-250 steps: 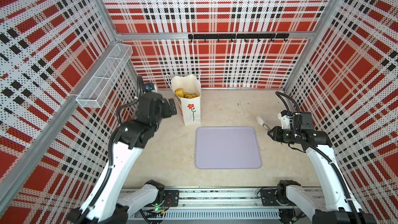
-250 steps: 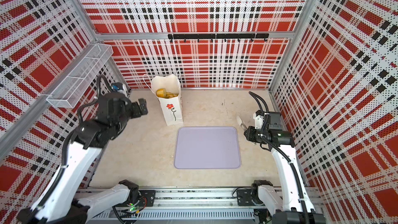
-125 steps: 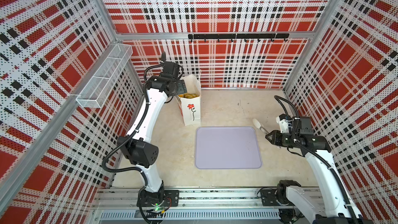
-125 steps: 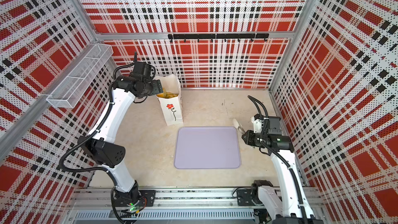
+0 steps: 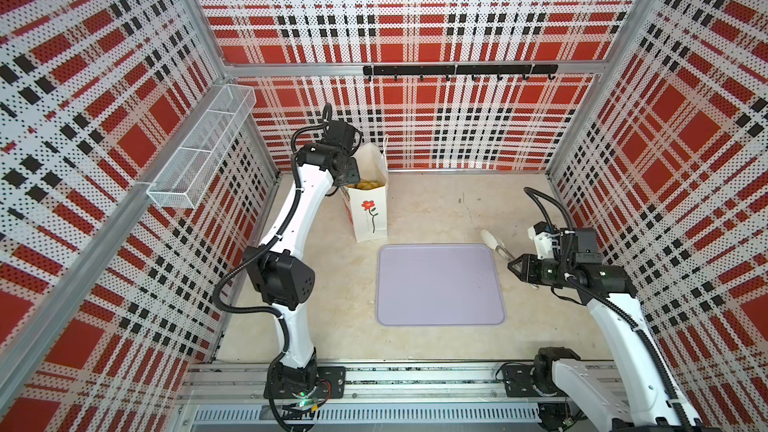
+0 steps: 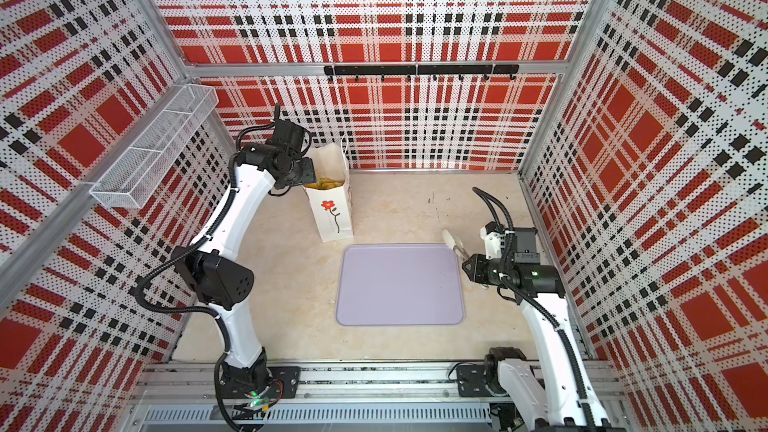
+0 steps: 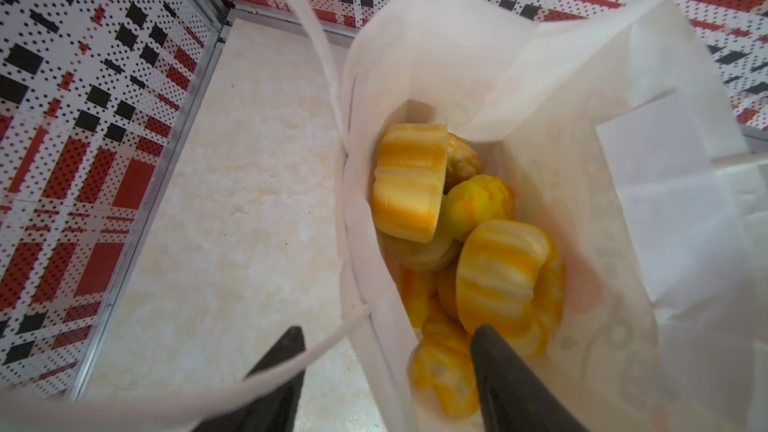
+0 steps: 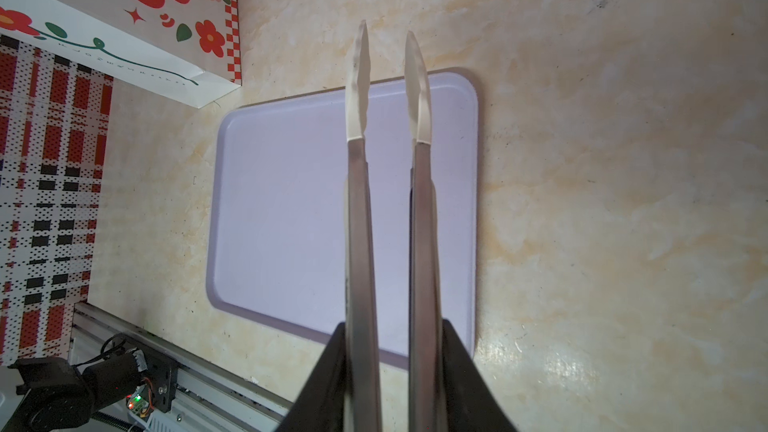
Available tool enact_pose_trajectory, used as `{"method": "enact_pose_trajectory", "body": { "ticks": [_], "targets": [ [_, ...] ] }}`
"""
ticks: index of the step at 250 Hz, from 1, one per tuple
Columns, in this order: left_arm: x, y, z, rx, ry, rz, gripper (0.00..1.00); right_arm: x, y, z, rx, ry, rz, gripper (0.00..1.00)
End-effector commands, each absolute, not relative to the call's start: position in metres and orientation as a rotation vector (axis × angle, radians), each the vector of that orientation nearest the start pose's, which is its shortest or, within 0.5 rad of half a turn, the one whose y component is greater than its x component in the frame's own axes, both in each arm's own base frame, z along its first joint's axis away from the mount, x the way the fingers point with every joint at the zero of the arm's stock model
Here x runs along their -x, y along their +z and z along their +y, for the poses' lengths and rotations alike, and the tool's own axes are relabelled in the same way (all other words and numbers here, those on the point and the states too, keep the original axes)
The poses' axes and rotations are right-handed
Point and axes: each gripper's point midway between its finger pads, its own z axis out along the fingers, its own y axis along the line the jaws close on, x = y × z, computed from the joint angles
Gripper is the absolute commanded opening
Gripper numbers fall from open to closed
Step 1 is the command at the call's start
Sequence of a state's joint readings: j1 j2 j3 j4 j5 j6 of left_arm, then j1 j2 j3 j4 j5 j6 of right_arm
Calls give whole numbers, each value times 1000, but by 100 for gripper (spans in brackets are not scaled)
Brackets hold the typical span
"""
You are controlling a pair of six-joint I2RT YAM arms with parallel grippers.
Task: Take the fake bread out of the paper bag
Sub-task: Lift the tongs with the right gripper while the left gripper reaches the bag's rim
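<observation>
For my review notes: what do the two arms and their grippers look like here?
Both arms, left arm and right arm, have white links, black joint housings and black corrugated cables. The left gripper and right gripper have black, tapering fingers. No markings are readable.

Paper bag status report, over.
Left end effector open, straddling wall of white paper bag. Right end effector shut on metal tongs. Glossy yellow fake bread inside. Cord handle crosses left finger.

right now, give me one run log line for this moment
left gripper: open, straddling bag wall | bread: all visible pieces in bag | right gripper: shut on tongs, near tray
</observation>
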State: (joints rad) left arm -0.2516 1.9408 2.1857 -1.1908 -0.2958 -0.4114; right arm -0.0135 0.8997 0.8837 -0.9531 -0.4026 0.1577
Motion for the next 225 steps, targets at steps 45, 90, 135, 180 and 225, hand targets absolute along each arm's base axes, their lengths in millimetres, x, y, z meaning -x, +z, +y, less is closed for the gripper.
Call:
{"method": "enact_pose_trajectory", "body": {
  "ticks": [45,90,135,180,225],
  "targets": [
    [-486,275,-52,359,78,2454,47,-237,198,67,-9,552,2444,34],
    [-490,268,-55,354,59,2466,43,-237,196,68,-4,550,2453,34],
    [-493,263,-60,358,30,2464,34,-236,194,69,1,545,2457,34],
    [-495,259,-59,351,38,2471,19,-235,195,69,3,538,2451,34],
    [-496,261,-58,334,46,2470,2,-235,194,70,5,538,2453,34]
  ]
}}
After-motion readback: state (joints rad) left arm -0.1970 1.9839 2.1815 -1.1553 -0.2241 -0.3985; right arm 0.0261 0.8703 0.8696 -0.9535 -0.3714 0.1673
